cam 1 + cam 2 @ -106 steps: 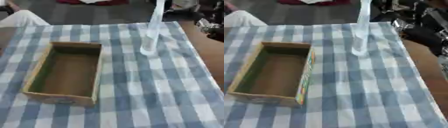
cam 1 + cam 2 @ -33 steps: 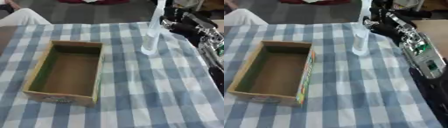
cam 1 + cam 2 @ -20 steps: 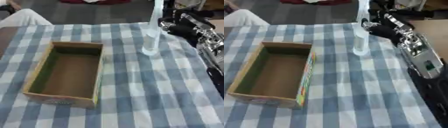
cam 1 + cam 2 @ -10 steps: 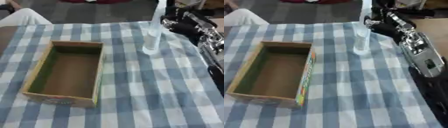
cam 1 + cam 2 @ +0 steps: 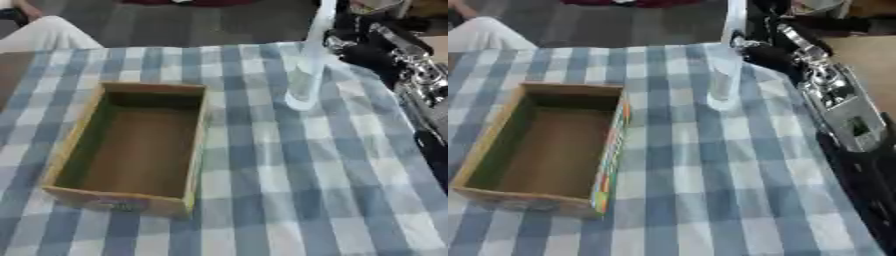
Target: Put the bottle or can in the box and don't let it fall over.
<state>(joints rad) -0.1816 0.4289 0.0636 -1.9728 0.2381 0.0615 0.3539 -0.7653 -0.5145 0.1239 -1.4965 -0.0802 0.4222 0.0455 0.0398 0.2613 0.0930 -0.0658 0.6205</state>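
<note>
Nearest, at about eight o'clock, the open cardboard box [image 5: 131, 155] sits on the blue-and-white checked cloth [image 5: 306, 190], nothing inside it. Farther off, at about one o'clock, the clear bottle [image 5: 306, 75] stands upright on the cloth, well apart from the box. Just beside it, at two o'clock, my right hand [image 5: 767, 50] reaches in from the far right; whether my fingers touch or curl round the bottle I cannot tell.
</note>
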